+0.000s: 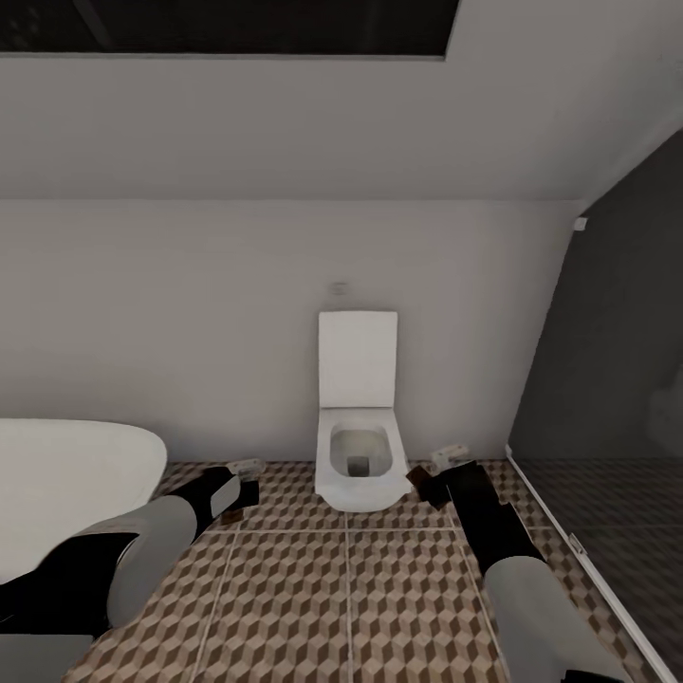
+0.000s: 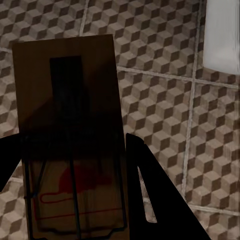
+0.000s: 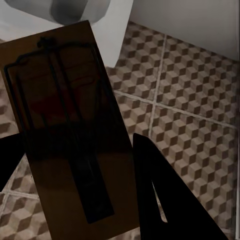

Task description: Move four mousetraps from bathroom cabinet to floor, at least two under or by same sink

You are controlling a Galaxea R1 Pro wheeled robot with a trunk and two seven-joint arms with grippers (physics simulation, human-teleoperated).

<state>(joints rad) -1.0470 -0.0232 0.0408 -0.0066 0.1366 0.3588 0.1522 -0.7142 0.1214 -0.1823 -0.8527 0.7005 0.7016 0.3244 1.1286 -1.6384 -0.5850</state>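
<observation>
Each claw [image 2: 75, 165] clamping a mousetrap [image 2: 65, 100].

Pale grey upper arms [image 1: 152, 555], black forearms [image 1: 489, 526], black angular jaws.

Two mousetraps are counted: one mousetrap [image 2: 70, 140] is clamped between the dark fingers of the left gripper [image 1: 242, 484], and a second mousetrap [image 3: 70, 130] is clamped in the right gripper [image 1: 438, 474]. Two grippers are thus counted, one to either side of the toilet [image 1: 357, 446]. One toilet is seen, wall-hung and white, with its lid raised. One white bathtub [image 1: 66, 474] is counted, to the left of the toilet. One flush button [image 1: 339, 286] is seen on the wall above the toilet. One dark glass screen [image 1: 607, 379] is counted, to the right of the toilet.
</observation>
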